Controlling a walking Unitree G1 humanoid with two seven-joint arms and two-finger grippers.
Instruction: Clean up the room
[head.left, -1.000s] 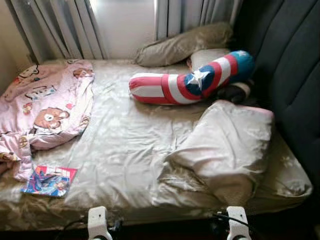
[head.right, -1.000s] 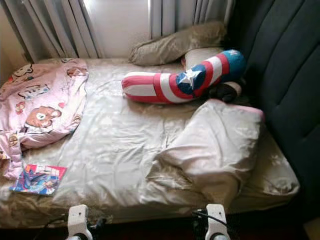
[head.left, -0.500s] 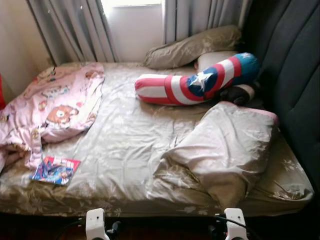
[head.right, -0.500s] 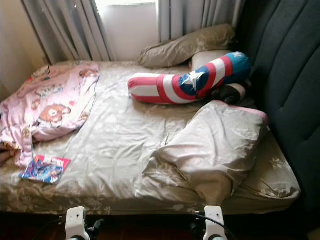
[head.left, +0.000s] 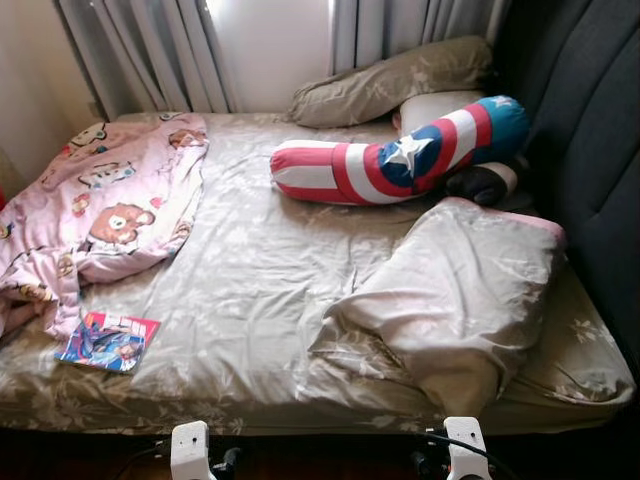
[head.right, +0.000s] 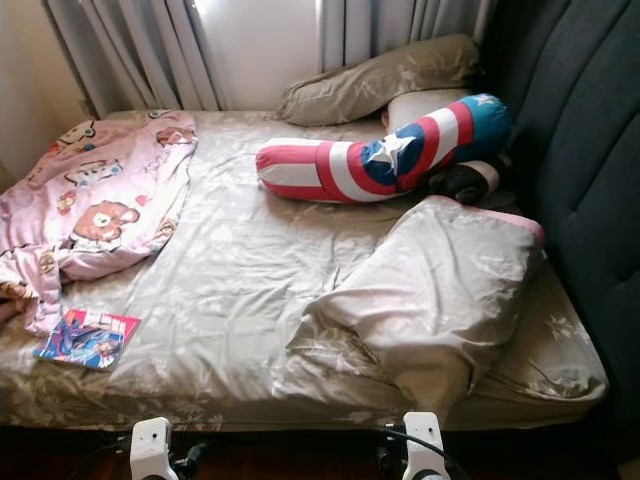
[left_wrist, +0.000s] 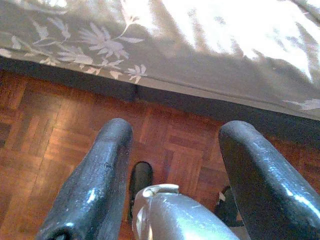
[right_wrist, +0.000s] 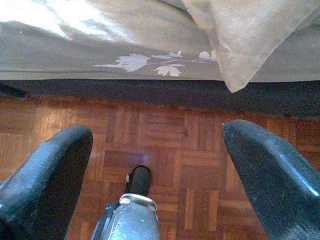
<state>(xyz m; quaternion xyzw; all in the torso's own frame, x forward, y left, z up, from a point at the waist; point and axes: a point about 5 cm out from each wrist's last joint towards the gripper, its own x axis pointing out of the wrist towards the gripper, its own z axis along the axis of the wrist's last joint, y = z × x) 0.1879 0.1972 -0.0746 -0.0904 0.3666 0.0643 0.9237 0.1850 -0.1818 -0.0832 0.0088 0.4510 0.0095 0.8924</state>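
Left eye view, comic book (head.left: 109, 340) near bed (head.left: 250, 300) edge, pink blanket (head.left: 100, 200) beside it

I'm looking at a home bedroom: a bed (head.left: 250, 300) with a floral sheet, pillows (head.left: 390, 85) against a padded headboard (head.left: 590, 150), curtains (head.left: 150, 55) at the window, parquet floor (right_wrist: 165, 145) below.

Both silver arms hung low; the left gripper (left_wrist: 172, 150) and right gripper (right_wrist: 155, 150) had fingers spread apart.

Bare sheet (head.left: 250, 290) between blanket (head.left: 110, 200) and pillow (head.left: 460, 290)
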